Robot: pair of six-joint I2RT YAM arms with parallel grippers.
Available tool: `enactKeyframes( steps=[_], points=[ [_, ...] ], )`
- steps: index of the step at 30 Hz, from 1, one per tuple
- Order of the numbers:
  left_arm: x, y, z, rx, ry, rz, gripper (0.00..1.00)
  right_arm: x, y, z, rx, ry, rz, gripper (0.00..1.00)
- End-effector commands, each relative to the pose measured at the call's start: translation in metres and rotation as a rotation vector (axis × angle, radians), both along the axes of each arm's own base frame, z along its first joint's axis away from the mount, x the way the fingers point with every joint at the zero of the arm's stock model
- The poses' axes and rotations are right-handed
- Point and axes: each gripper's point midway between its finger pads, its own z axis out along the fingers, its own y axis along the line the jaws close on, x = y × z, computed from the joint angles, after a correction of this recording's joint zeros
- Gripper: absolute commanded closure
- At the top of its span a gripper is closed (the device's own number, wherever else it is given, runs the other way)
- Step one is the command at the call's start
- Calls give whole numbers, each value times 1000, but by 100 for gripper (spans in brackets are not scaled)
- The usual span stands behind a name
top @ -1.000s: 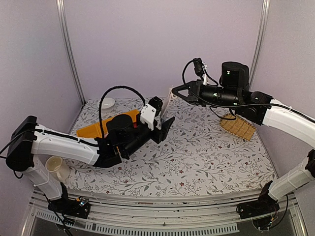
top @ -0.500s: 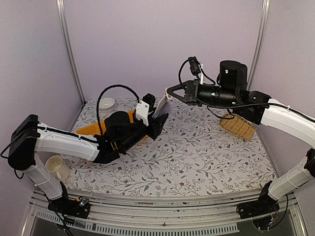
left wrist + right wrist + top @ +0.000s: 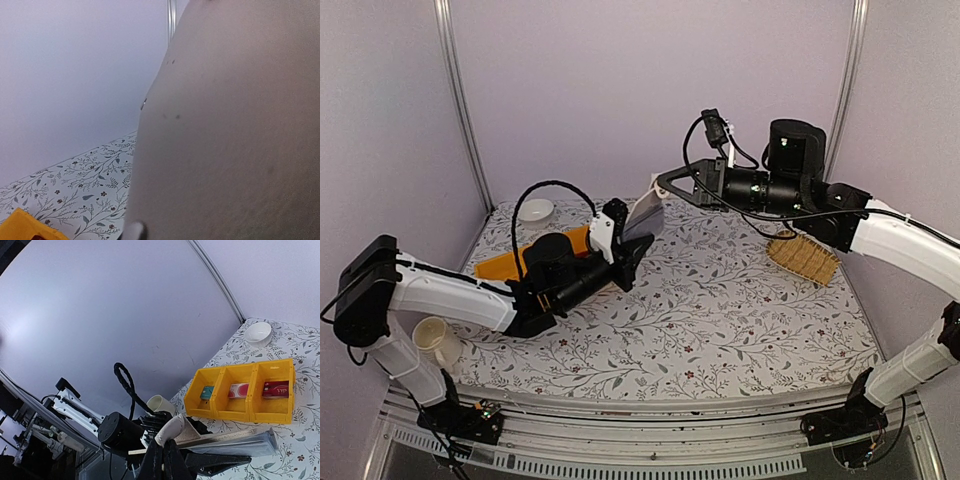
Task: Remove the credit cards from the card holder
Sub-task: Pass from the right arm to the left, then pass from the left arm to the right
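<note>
Seen from above, two robot arms met over a table (image 3: pixel 720 300) covered in a flower-print cloth. The right gripper (image 3: pixel 660 186) was pressed together on the upper corner of the card holder (image 3: pixel 642 212). It held that pale, whitish booklet up in the air above the far middle of the table. The left gripper (image 3: pixel 638 247) reached up from the left, and its dark fingers were drawn in on the holder's lower edge. It could not be told whether a card sat between the pads. The left wrist camera was just over half filled by the holder's grey-beige cover, pressed very near the lens. From the right wrist camera the holder's clear leaves lay fanned out flat below the fingers, and no card showed in them. Three credit cards lay in a yellow bin (image 3: pixel 235 412) on the left of the table, one to each compartment: a teal one (image 3: pixel 207 392), a pink one (image 3: pixel 238 390) and a red one (image 3: pixel 276 389). A white bowl (image 3: pixel 536 210), a cream cup (image 3: pixel 438 340) and a woven basket (image 3: pixel 803 258) stood well apart from the arms. The holder looked light, soft and floppy, so it probably needed one grip on its cover while the other arm worked. Any card left inside would be thin, stiff and slick, best pinched by an exposed short edge and slid straight out of its sleeve.
</note>
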Motion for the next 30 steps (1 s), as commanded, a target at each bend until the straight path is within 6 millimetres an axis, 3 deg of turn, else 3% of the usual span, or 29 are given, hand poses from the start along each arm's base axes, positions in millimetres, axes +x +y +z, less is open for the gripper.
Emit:
enactKeyframes(
  steps=[1,3,4,6,7,10,16,20,23,26,29,30],
  points=[
    [-14,5,20,-34,-14,-67,100,6,-9,8,-5,-51,37,98],
    [-21,5,18,-6,31,-102,100,18,-20,-14,-71,-17,106,89],
    [-26,4,15,17,60,-126,100,23,-27,-27,-107,15,140,72],
    [-37,3,7,74,120,-185,100,26,-37,-51,-207,22,217,7],
    [-43,2,3,104,152,-216,100,33,-43,-63,-291,-7,204,0],
    [-62,4,-20,226,284,-301,100,32,-56,-80,-475,-207,244,1],
    [-79,16,-48,421,487,-361,100,-17,-66,-49,-400,-572,400,1],
    [-92,15,-38,409,526,-439,100,-54,-68,-49,-257,-682,539,1],
    [-95,15,-28,378,548,-493,100,-58,-67,-69,-258,-675,563,1],
    [-82,20,-41,451,598,-408,100,-56,-41,-74,-360,-703,499,1],
    [-75,25,-51,500,643,-351,100,-61,-3,-63,-390,-796,395,1],
    [-73,25,-50,488,655,-336,100,-56,1,-60,-395,-814,329,1]
  ],
)
